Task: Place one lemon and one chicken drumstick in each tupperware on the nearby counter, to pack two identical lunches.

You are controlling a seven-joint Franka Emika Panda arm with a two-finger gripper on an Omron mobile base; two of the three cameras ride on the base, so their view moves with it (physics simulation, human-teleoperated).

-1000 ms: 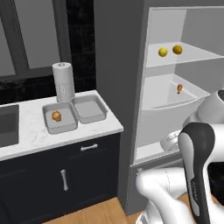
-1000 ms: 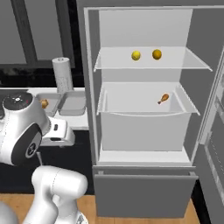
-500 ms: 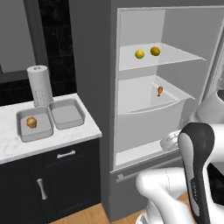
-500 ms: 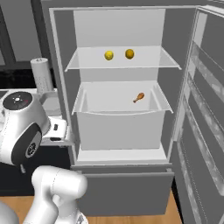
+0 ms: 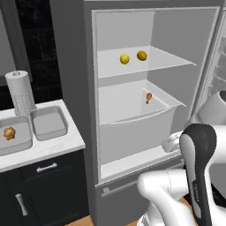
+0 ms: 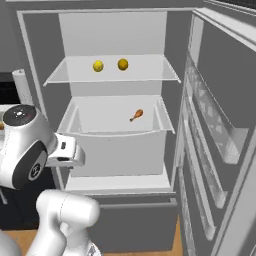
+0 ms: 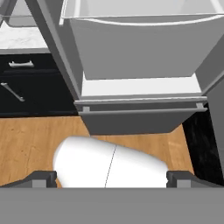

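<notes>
An open grey fridge (image 5: 132,26) stands w/ its door swung wide to the right; on its upper glass shelf (image 6: 150,75) sit two small round bright-yellow lemons (image 5: 125,58) side by side, near each other but apart, w/ bare shelf on either side. Below, a small orange-brown chicken drumstick (image 6: 136,115) lies alone in the pale open-topped drawer (image 6: 120,145), toward its right back corner (plenty of free floor around it). Left of the fridge, the white marble-look counter (image 5: 48,150) over black cabinets carries two shallow grey rectangular tupperware trays (image 5: 48,123) just beside each other; the left tray (image 5: 17,143) holds a second orange-brown drumstick (image 5: 9,133), the right tray's floor shows bare. A white paper-towel roll (image 5: 21,92) stands upright behind them.

The two-finger gripper (image 7: 111,178) points down at the wood floor (image 7: 30,140) before the fridge's lower drawer front; its dark fingertips (image 7: 41,178) sit far apart at the frame's edges, jaws spread, nothing between them.
</notes>
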